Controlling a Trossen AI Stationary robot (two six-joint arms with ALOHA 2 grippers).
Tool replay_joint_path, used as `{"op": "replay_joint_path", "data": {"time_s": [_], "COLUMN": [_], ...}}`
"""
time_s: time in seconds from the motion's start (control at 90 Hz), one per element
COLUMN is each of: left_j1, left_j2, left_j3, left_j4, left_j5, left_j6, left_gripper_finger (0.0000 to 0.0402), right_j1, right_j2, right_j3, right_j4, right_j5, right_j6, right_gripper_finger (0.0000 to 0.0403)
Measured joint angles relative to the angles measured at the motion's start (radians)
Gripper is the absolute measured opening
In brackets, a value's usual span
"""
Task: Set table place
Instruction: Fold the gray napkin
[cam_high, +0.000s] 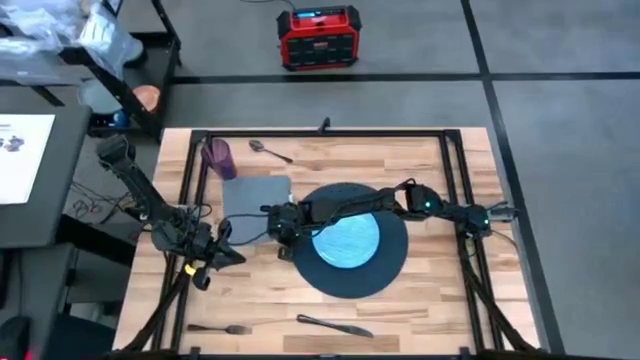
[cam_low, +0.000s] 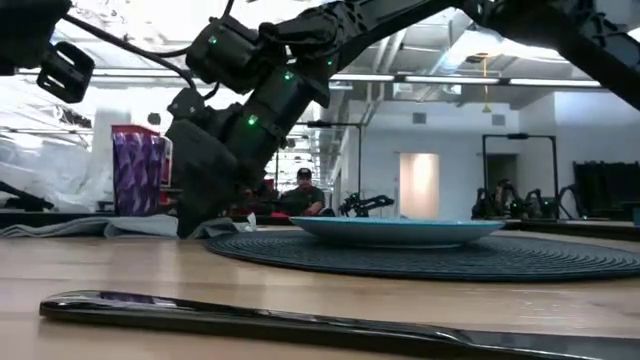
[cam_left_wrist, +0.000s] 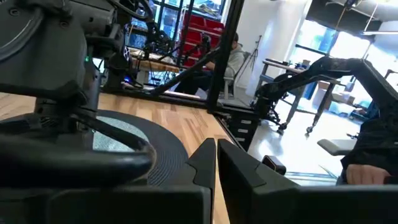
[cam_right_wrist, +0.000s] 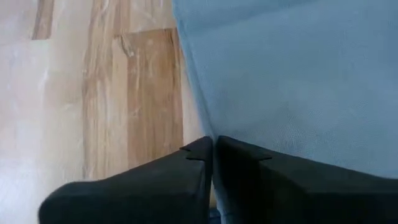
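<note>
We are seeing the right gripper (cam_high: 283, 232) pinching the soft napkin (cam_high: 256, 198) edge beside the place (cam_high: 392, 262) mat; the left gripper (cam_high: 222, 257), fingers pressed together, is waiting near the mat.

Light blue plate (cam_high: 347, 242), navy mat (cam_high: 345, 280)

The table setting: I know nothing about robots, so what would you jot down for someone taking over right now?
Right gripper: reached across the plate, shut on the near edge of the grey napkin.
Left gripper: shut, empty, waiting beside the napkin.
Done: plate sits on the dark mat, mid-table.
Left: the napkin lies beside the mat; the spoon and purple cup lie at the far edge, the fork and knife at the near edge, none by the mat.
</note>
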Motion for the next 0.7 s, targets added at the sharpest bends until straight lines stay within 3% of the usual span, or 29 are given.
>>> {"op": "replay_joint_path", "data": {"time_s": [0.267, 0.7], "left_j1": [0.000, 0.000], "left_j2": [0.000, 0.000], "left_j3": [0.000, 0.000], "left_j4": [0.000, -0.055], "left_j5": [-0.004, -0.112], "left_j6": [-0.007, -0.117], "left_gripper_finger": [0.0000, 0.0000], "right_j1": [0.001, -0.064], "right_j2": [-0.005, -0.121], "right_j3": [0.000, -0.002], "right_j4": [0.012, 0.037], "right_j5": [0.000, -0.023], "right_j6": [0.000, 0.031], "right_gripper_finger": [0.0008, 0.0008]}}
